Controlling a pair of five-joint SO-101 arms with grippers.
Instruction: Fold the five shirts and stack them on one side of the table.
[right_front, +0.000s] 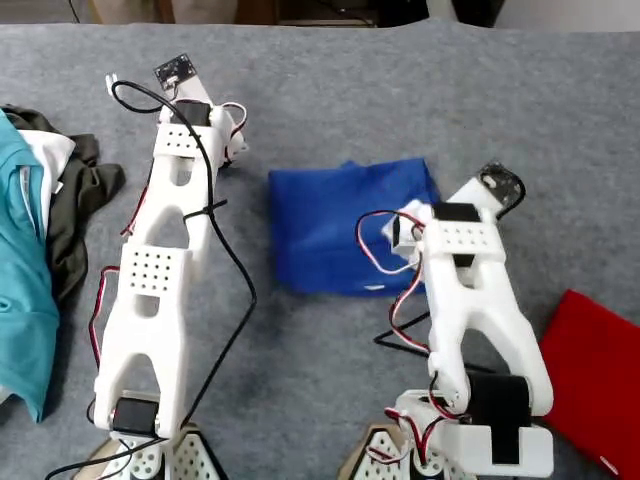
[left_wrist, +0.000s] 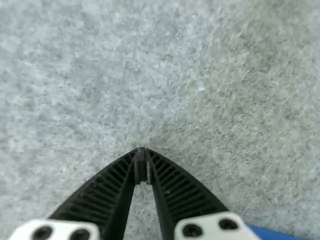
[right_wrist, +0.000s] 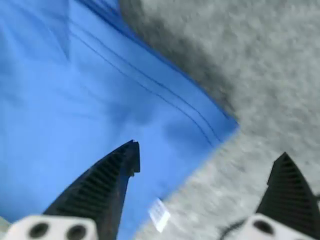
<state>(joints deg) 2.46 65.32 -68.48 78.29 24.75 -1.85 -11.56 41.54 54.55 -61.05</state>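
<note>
Grey felt tabletop (right_front: 320, 400), 2 arm bases at the near edge. Near right: red shirt (right_front: 595, 380), flat, cut by the frame edge. Left edge: loose heap of teal shirt (right_front: 20, 280), dark olive shirt (right_front: 75, 220) and white shirt (right_front: 45, 150). Centre: blue shirt (right_front: 320, 230), folded roughly square, bare felt around. Right hand (right_wrist: 209, 150) spread, straddling its edge. Left hand (left_wrist: 140, 165), tips pressed together, over bare felt farther back.

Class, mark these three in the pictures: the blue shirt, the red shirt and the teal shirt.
blue shirt (right_front: 320, 225), high view, on the cloth's bare middle.
red shirt (right_front: 595, 375), high view, middle of the visible cloth.
teal shirt (right_front: 22, 285), high view, middle of the visible cloth.
</note>
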